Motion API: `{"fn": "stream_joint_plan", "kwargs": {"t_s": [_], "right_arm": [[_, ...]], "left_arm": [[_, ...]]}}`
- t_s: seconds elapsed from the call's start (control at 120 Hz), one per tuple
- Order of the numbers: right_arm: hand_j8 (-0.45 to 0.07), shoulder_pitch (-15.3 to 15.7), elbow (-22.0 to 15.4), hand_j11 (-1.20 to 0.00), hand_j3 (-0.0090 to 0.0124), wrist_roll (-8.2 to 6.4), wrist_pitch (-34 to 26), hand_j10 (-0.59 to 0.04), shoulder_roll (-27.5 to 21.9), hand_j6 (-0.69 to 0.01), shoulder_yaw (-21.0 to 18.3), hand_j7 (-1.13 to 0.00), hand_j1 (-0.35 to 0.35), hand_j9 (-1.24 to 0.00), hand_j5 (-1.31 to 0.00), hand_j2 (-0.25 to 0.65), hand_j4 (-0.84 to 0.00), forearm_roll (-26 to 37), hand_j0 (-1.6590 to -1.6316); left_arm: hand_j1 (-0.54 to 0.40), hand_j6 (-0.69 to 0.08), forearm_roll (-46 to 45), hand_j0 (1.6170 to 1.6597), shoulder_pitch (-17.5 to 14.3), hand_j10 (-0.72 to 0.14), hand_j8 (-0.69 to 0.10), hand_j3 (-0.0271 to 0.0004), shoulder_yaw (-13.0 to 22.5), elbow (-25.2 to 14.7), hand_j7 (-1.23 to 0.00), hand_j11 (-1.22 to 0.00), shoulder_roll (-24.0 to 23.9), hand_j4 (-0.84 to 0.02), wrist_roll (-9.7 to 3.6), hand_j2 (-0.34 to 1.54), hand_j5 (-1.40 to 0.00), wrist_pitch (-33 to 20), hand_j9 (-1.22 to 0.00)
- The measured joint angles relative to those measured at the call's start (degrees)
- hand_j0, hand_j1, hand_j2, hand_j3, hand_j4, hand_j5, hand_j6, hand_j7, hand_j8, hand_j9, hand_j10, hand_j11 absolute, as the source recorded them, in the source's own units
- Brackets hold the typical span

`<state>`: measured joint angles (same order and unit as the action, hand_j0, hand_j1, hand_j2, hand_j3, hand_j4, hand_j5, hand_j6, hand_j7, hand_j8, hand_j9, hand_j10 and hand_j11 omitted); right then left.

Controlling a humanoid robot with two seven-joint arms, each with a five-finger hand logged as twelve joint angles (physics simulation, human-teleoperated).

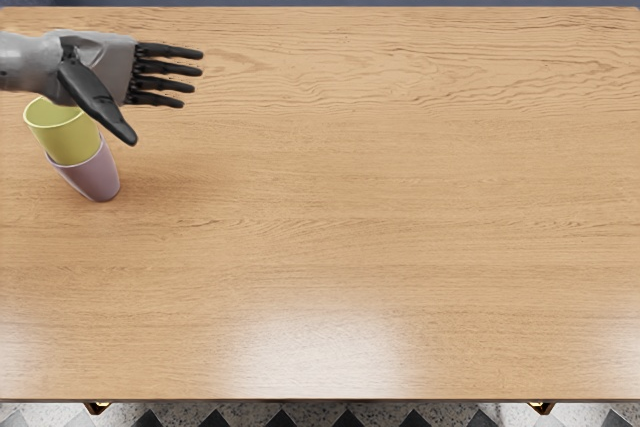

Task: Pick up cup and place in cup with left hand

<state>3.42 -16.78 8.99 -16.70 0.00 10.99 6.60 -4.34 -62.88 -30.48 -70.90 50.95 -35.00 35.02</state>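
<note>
At the upper left of the frame, the robot's left hand [140, 82] reaches in from the left edge, black fingers extended and spread, thumb angled downward, grasping nothing. Partly behind and below it, a yellow-green cup [68, 139] sits nested in a pinkish-purple cup [95, 176], rim up, on a light wood-grain table [350, 217].

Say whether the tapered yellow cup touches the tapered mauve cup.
Touching. The head view shows the yellow cup seated inside the mauve cup, its base hidden.
</note>
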Motion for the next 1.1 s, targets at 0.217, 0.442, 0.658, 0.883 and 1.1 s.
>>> {"fn": "stream_joint_plan", "kwargs": {"t_s": [0.217,0.442,0.658,0.883,1.1], "right_arm": [[-0.028,0.00,0.00,-0.04,0.0000,0.01,0.00,-0.027,0.00,-0.028,0.00,-0.04,-0.316,-0.04,-0.04,-0.006,-0.028,0.00,-1.6581],[-0.027,0.00,0.00,-0.04,0.0000,0.01,0.00,-0.027,0.00,-0.028,0.00,-0.04,-0.316,-0.04,-0.04,-0.006,-0.027,0.00,-1.6581],[-0.028,0.00,0.00,-0.04,0.0000,0.02,0.00,-0.027,0.00,-0.028,0.00,-0.04,-0.316,-0.04,-0.04,-0.006,-0.027,0.00,-1.6581],[-0.028,0.00,0.00,-0.04,0.0000,0.02,0.00,-0.028,0.00,-0.028,0.00,-0.04,-0.316,-0.04,-0.04,-0.006,-0.027,0.00,-1.6581],[-0.028,0.00,0.00,-0.04,0.0000,0.03,0.00,-0.028,0.00,-0.028,0.00,-0.04,-0.316,-0.04,-0.04,-0.006,-0.027,0.00,-1.6581]], "left_arm": [[0.349,0.000,-13.16,1.6581,6.03,0.000,0.000,0.0000,-0.15,-0.63,0.00,0.00,5.86,0.000,0.00,0.00,0.00,0.02,0.00],[0.349,0.003,-16.43,1.6581,14.48,0.002,0.003,0.0000,-0.15,-3.60,0.00,0.00,10.12,0.003,0.00,0.00,0.00,0.05,0.00],[0.348,0.004,-16.82,1.6581,17.60,0.003,0.004,0.0000,-0.15,-8.89,0.00,0.00,15.77,0.003,0.00,0.00,0.00,0.05,0.00],[0.348,0.004,-17.05,1.6581,18.01,0.003,0.004,0.0000,-0.28,-8.35,0.00,0.00,16.28,0.004,0.00,0.00,0.00,0.06,0.00],[0.348,0.005,-17.10,1.6581,18.11,0.003,0.004,0.0000,-0.41,-6.39,0.00,0.00,17.08,0.004,0.00,0.00,0.00,0.06,0.00]]}}
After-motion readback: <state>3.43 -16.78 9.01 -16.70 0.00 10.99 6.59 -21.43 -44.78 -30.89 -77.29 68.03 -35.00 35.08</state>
